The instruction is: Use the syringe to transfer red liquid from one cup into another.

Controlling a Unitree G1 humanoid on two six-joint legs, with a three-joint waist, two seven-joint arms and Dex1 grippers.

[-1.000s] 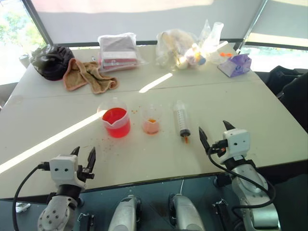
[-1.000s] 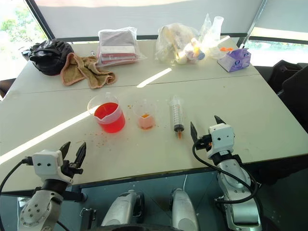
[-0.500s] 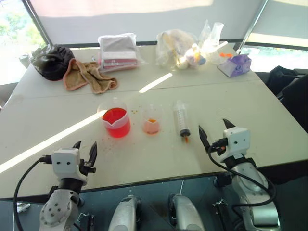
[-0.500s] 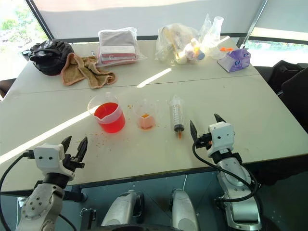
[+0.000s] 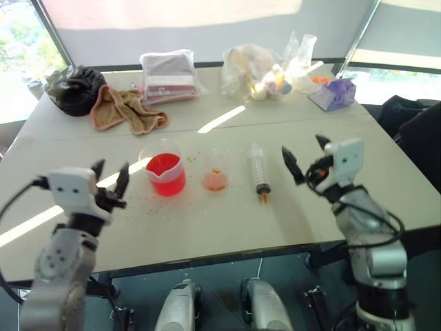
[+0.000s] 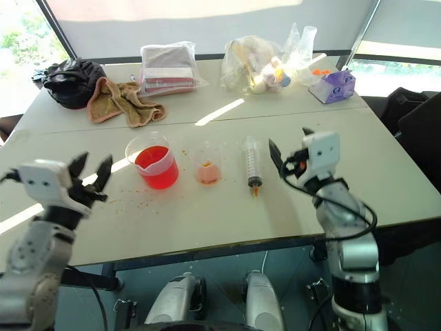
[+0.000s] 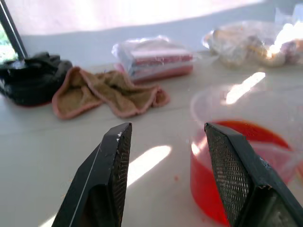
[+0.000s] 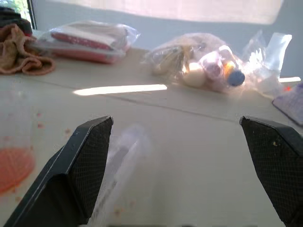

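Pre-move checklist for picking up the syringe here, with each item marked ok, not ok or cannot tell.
1. Syringe lies flat on the table, free of both grippers: ok.
2. Right gripper open, beside the syringe: ok.
3. Left gripper open and holding nothing: ok.
4. Beaker upright with red liquid inside: ok.
5. Small cup upright between beaker and syringe: ok.
6. Syringe barrel empty: cannot tell.
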